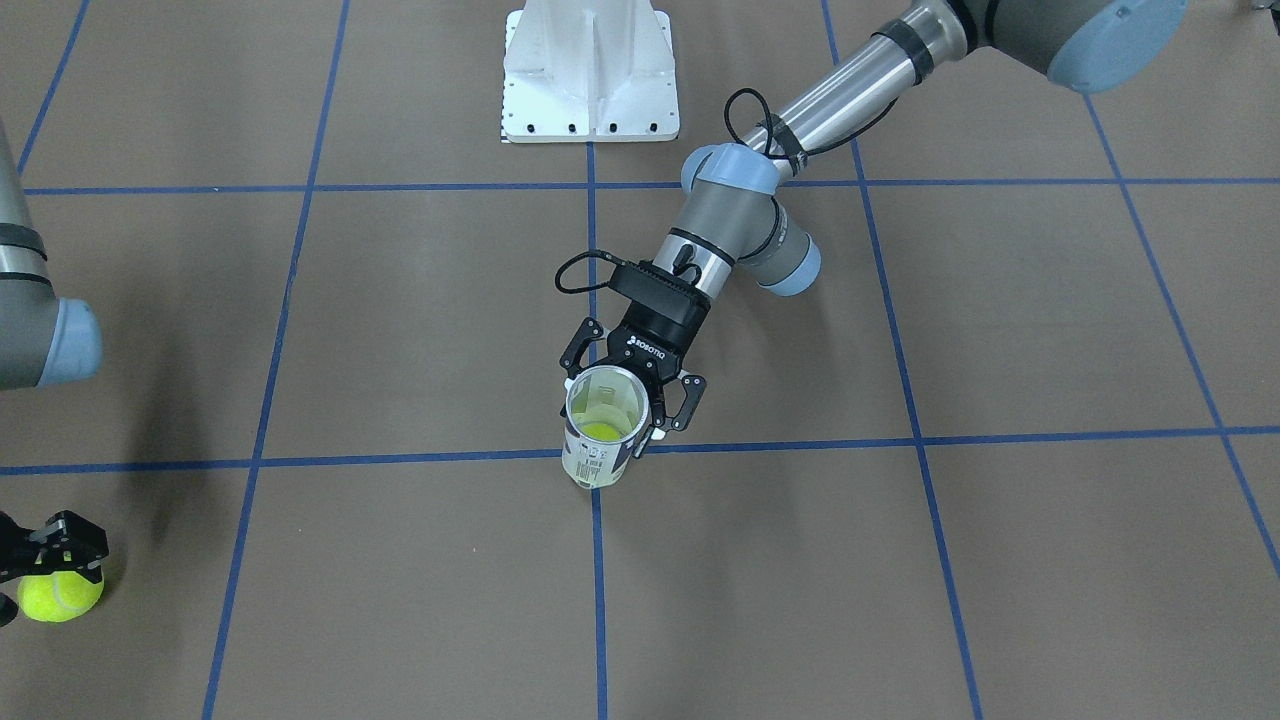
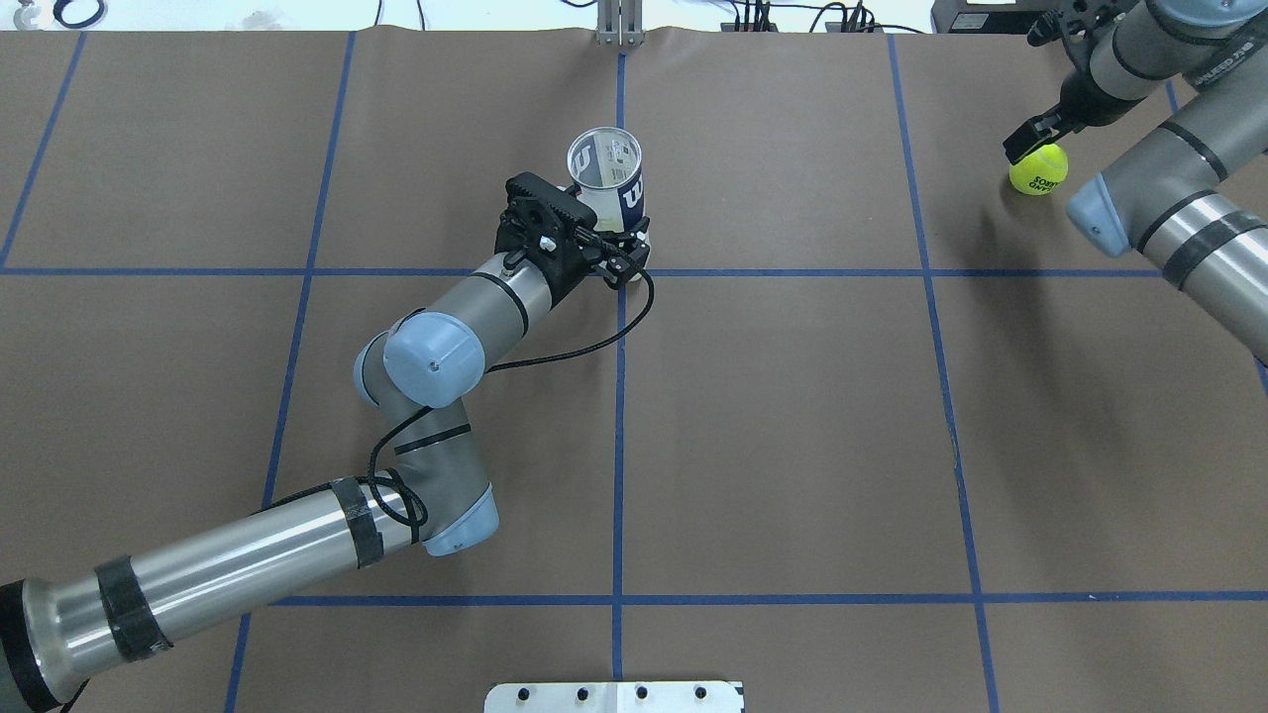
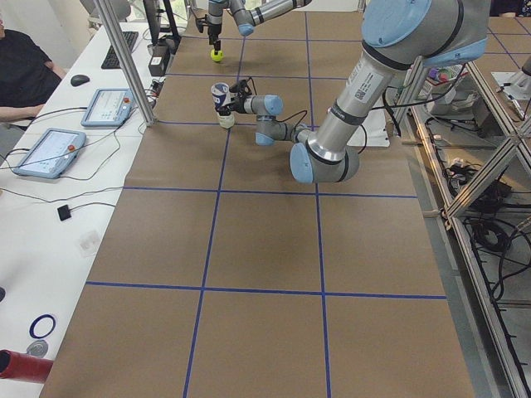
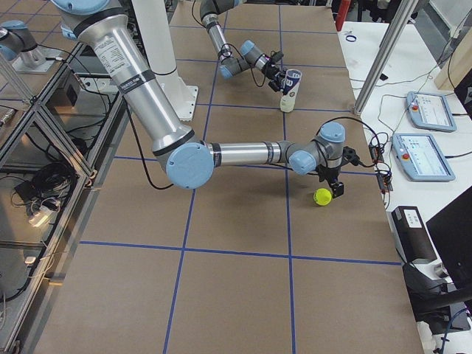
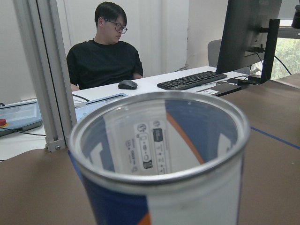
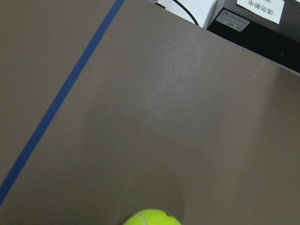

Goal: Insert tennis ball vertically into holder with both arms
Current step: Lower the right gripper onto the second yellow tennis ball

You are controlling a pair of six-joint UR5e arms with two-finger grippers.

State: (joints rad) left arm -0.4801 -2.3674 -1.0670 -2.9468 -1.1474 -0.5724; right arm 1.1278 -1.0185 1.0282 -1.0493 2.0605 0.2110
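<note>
The holder (image 1: pixel 597 462) is a clear can with a navy-and-white label, standing upright near the table's middle; it also shows in the overhead view (image 2: pixel 624 198) and fills the left wrist view (image 5: pixel 178 187). My left gripper (image 1: pixel 612 405) is shut on its side. A yellow-green ball (image 1: pixel 601 431) lies inside at the bottom. A second tennis ball (image 2: pixel 1038 170) sits near the far right corner and shows in the front view (image 1: pixel 60 596) and the right wrist view (image 6: pixel 152 218). My right gripper (image 1: pixel 52 575) straddles it from above; I cannot tell whether it grips.
The white pedestal base (image 1: pixel 590 80) stands at the robot's side of the table. Beyond the far edge are an aluminium post (image 5: pixel 42 70), tablets, a keyboard and a seated person (image 5: pixel 105 61). Blue tape lines (image 2: pixel 619 446) grid the brown table.
</note>
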